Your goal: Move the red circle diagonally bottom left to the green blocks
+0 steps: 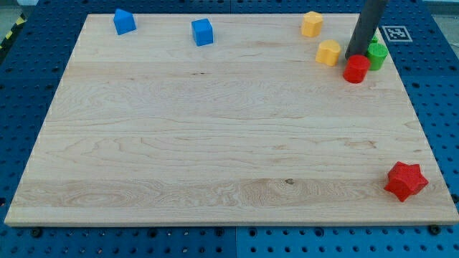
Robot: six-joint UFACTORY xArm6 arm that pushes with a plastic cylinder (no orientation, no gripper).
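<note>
The red circle (356, 69) sits near the view's top right on the wooden board (215, 143). A green block (376, 54) lies just to its upper right, partly hidden behind the rod; a second green block peeks out above the first. My tip (351, 56) rests at the red circle's upper left edge, between it and the yellow block (329, 52).
Another yellow block (312, 24) lies at the top edge. Two blue blocks (125, 21) (203, 32) sit at the top left. A red star (405, 180) sits at the bottom right corner. A marker tag (393, 33) lies off the board.
</note>
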